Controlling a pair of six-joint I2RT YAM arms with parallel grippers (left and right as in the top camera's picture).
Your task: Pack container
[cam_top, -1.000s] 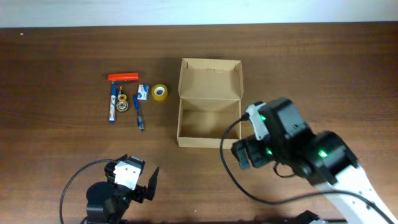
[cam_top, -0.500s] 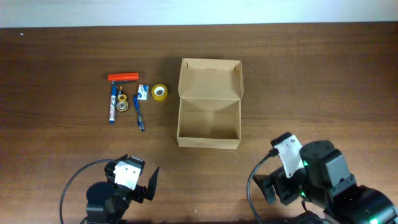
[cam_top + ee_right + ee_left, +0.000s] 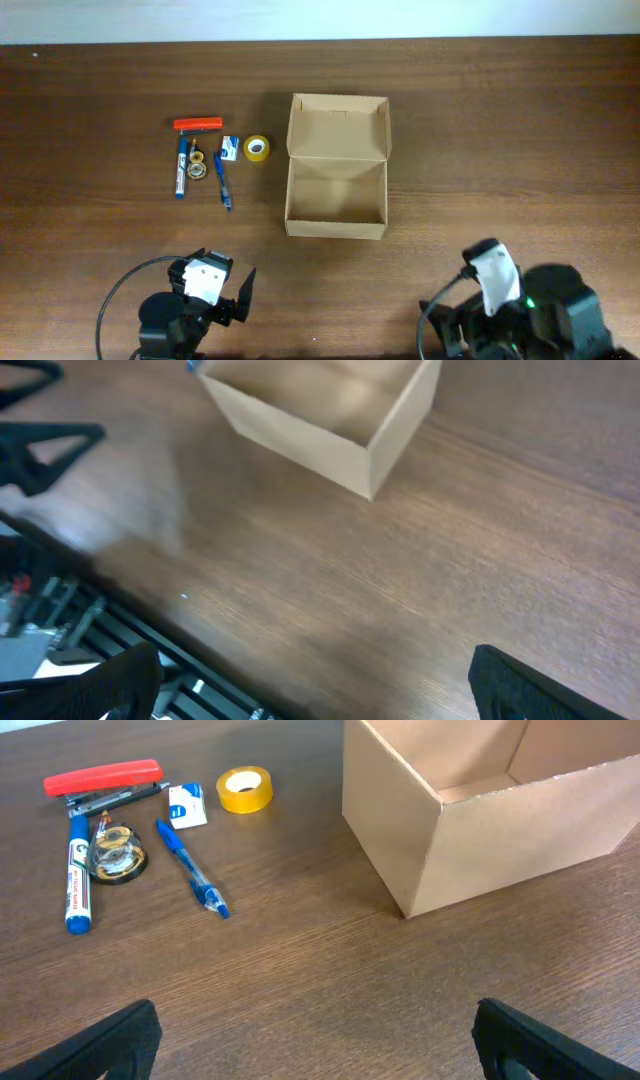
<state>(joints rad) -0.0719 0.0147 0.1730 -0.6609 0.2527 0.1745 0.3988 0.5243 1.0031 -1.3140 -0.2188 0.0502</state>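
Observation:
The tan cardboard container stands open at mid-table, its flap lid laid back toward the far side; it also shows in the left wrist view and the right wrist view, and it looks empty. My left gripper is open and empty near the front edge, left of the box. My right gripper is open and empty at the front right, over the table's front edge.
Left of the box lie a red stapler, a blue marker, a clear tape roll, a blue pen, a small white-blue item and a yellow tape roll. Metal framing shows beyond the table edge.
My right arm has pulled back from beside the box's front right corner to the front right edge of the table. The left arm and the objects have not moved.

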